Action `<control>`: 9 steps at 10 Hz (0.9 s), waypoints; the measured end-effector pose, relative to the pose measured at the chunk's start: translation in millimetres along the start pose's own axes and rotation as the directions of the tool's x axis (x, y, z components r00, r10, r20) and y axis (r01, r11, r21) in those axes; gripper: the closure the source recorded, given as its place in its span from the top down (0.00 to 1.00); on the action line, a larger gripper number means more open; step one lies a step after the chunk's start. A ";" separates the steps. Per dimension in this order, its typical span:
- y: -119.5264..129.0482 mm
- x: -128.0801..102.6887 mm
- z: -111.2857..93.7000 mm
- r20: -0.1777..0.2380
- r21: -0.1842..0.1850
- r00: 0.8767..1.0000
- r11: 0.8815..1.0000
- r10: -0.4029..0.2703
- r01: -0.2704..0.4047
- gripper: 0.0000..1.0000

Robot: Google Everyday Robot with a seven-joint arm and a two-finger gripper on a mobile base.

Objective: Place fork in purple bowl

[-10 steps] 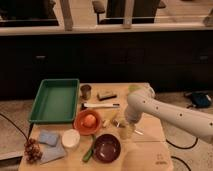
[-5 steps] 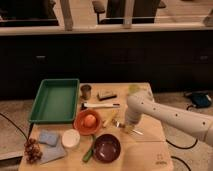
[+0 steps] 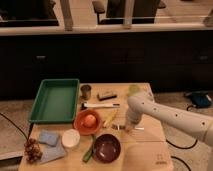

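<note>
Across the pale wooden tabletop (image 3: 150,150), my white arm (image 3: 170,116) reaches in from the right. Over the last second it has sunk lower, bringing its end down to the surface. At the left lies the rectangular green plastic tray (image 3: 55,100). Near the front edge sits the round glossy dark-purple bowl (image 3: 106,148), the fork not yet in it. Behind it, to the left, stands the round orange bowl (image 3: 87,121). My hand (image 3: 128,125) is now down at the tabletop, just right of the yellow elongated object (image 3: 110,118) and behind the purple bowl to its right. Whether it is spread or pressed together I cannot tell. The small thin silvery metal fork (image 3: 139,128) lies flat at the hand, one end showing to its right, less slanted across my view than a second ago. I judge the descent all but complete and the grasp unproven; the lift and the short carry forward to the bowl remain.
</note>
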 end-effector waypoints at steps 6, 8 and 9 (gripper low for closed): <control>1.6 3.0 0.6 0.006 -0.001 1.000 1.000 0.007 -0.007 0.00; 1.9 5.6 -3.3 0.000 0.008 1.000 1.000 0.004 -0.004 0.00; 1.4 4.5 -11.1 0.003 0.023 1.000 1.000 0.004 -0.004 0.00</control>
